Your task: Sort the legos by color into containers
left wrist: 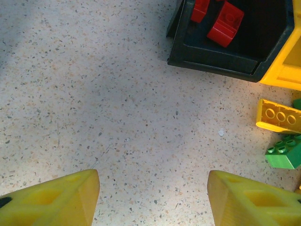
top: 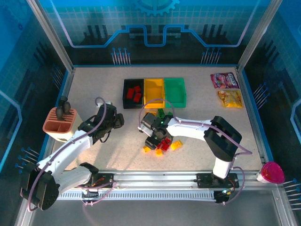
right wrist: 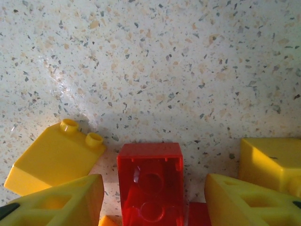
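Observation:
A pile of red, yellow and green legos (top: pixel 163 145) lies in the middle of the table. My right gripper (top: pixel 157 140) hangs over it, open (right wrist: pixel 153 188). An upturned red brick (right wrist: pixel 150 181) lies between its fingers with a gap on each side. Yellow bricks (right wrist: pixel 51 157) (right wrist: pixel 273 162) lie to either side of it. The containers stand in a row at the back: black (top: pixel 128 100) with red bricks (left wrist: pixel 225 24) inside, yellow (top: pixel 154 89), green (top: pixel 175 89). My left gripper (top: pixel 116 120) is open (left wrist: pixel 153 188) over bare table, left of the pile.
A terracotta-and-cream holder (top: pixel 59 123) stands at the left edge. Two snack packets (top: pixel 225 80) (top: pixel 229 99) lie at the back right, and a pink cup (top: pixel 271 172) sits at the front right corner. A loose yellow brick (left wrist: pixel 278 115) and green brick (left wrist: pixel 284 153) lie in front of the yellow bin.

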Tool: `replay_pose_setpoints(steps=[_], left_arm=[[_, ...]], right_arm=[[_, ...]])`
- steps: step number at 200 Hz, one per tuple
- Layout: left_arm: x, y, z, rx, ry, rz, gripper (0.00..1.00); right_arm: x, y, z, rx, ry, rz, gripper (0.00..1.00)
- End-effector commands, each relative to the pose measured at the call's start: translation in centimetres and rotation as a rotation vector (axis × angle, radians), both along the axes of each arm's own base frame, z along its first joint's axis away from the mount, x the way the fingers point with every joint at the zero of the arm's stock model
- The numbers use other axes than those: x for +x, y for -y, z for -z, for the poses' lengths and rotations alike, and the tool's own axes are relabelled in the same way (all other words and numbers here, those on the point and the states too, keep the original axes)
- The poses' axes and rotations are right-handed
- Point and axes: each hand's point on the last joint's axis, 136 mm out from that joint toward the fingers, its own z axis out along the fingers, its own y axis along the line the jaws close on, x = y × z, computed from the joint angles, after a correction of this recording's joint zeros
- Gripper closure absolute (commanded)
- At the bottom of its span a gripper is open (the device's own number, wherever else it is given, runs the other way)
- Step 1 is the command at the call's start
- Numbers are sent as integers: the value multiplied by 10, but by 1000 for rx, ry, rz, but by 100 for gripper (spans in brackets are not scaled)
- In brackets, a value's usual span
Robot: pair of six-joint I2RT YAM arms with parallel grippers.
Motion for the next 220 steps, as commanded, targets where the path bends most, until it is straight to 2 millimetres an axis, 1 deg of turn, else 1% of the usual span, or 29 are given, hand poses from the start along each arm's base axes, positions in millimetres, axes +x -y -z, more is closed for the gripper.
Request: replay_pose_setpoints(steps=[1, 37, 75, 93, 123, 147, 169, 188, 201, 220], left_arm=[[-2, -3, 2, 9, 8, -10, 37], [-1, -3, 1, 15, 13, -9, 38], [-1, -3, 1, 18, 14, -10, 38], [0, -3, 1, 20, 17, -9, 38], [0, -5, -2, 31, 21, -9, 38], [0, -5, -2, 33, 23, -4, 38], [-1, 2, -7, 0, 59, 35, 38], [-6, 2, -10, -29, 93, 40, 38], [-10, 0, -10, -35, 94, 32, 38], [-17, -1, -3, -33, 68, 30, 38]], right_arm=[[-9, 9, 24, -49, -84, 24, 40], [-3, 7, 27, -64, -69, 34, 42], [3, 5, 27, -84, -49, 43, 47], [6, 4, 26, -84, -39, 47, 52], [11, -3, 16, -58, -20, 55, 63], [17, -15, -3, -2, 8, 52, 67], [29, -28, -31, 98, 37, 58, 68], [46, -39, -56, 183, 67, 71, 68], [61, -46, -72, 226, 93, 84, 68], [83, -59, -92, 283, 122, 90, 69]])
